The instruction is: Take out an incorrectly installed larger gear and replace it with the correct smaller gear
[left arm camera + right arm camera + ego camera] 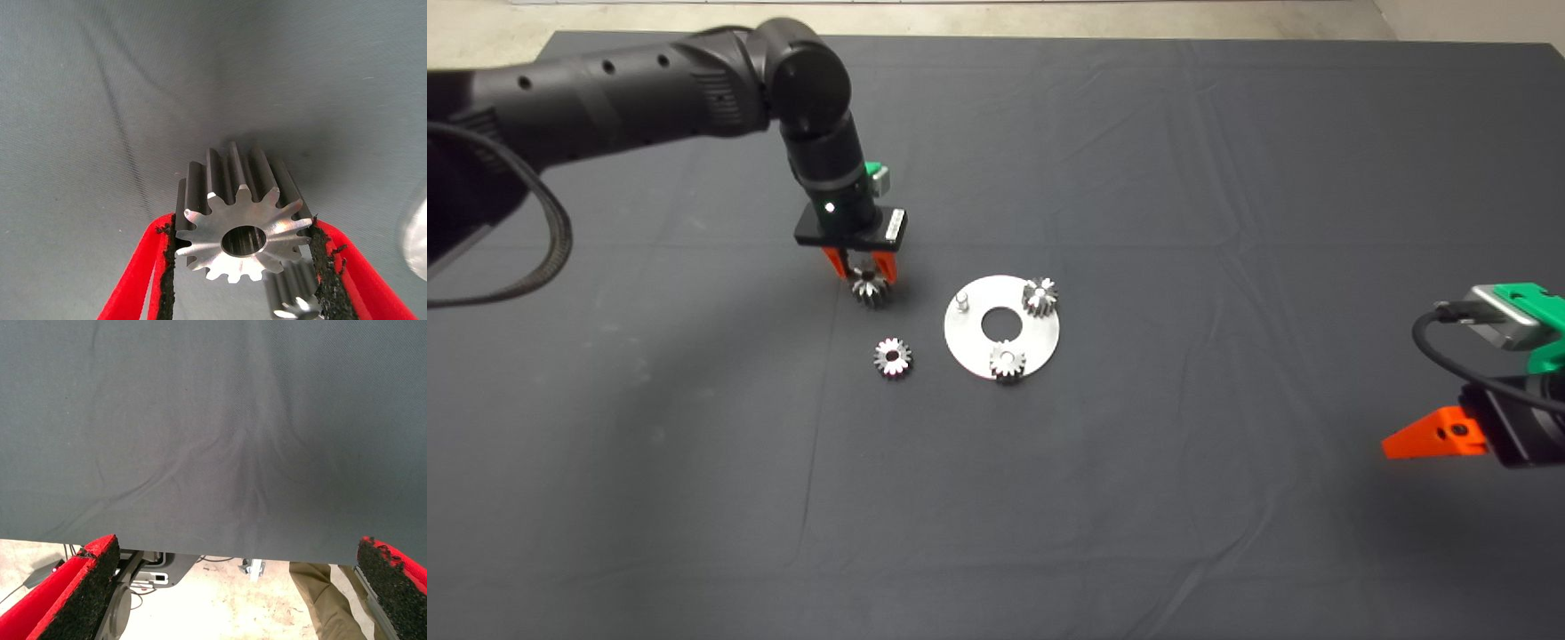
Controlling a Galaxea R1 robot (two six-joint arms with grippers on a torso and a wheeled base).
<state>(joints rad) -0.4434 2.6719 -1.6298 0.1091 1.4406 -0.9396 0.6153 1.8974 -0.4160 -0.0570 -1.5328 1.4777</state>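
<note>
My left gripper (pixel 862 269) is shut on the larger gear (pixel 870 289), a shiny silver spur gear, low over the mat just left of the round silver plate (pixel 1040 342). In the left wrist view its pads (pixel 167 267) press both sides of the larger gear (pixel 240 220). The smaller gear (pixel 892 357) lies loose on the mat in front of it and shows partly behind the held gear in the left wrist view (pixel 290 297). The plate carries two small gears (pixel 1040 295) (pixel 1008 361) and one bare peg (pixel 962 300).
My right gripper (pixel 1432 437) waits open at the lower right edge; its wrist view shows its fingers (pixel 83 587) wide apart over the mat's edge, with floor, cables and a person's leg (pixel 327 600) beyond. The plate's rim (pixel 417 233) shows in the left wrist view.
</note>
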